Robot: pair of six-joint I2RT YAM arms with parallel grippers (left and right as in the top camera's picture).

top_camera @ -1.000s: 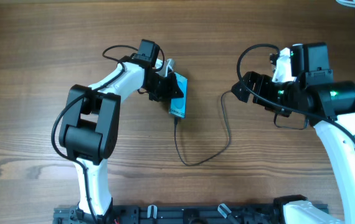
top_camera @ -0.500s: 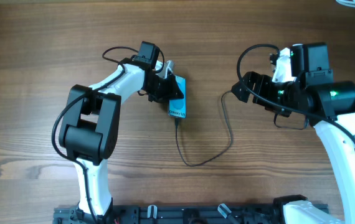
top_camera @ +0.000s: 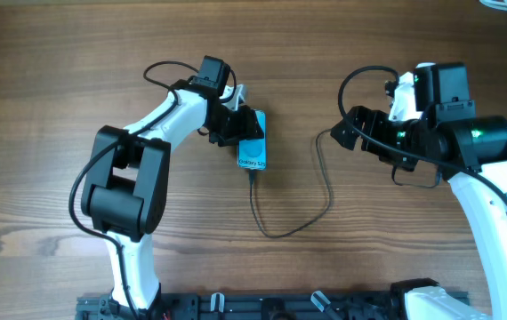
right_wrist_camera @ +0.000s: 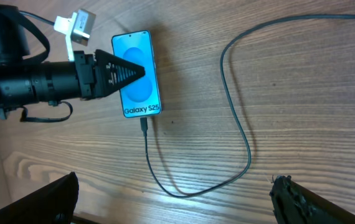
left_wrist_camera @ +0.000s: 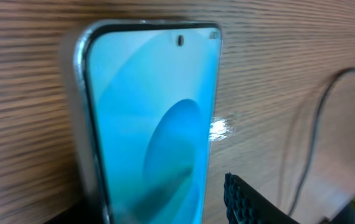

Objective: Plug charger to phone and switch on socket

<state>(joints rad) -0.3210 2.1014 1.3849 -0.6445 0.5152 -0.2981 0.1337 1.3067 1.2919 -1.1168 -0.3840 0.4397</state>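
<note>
At tabletop (top_camera: 58, 53) centre, note phone (top_camera: 253, 149) lying long axis fore-aft, charger (right_wrist_camera: 250, 155) tip at its near short edge, left end effector (top_camera: 238, 127) parted over its left edge, right end effector (top_camera: 347, 132) wide apart, well right.

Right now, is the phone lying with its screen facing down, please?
No, the phone shows its turquoise screen and Galaxy text facing up.

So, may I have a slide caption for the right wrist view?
Left claw at the turquoise phone, charger connector at its short edge.
</note>
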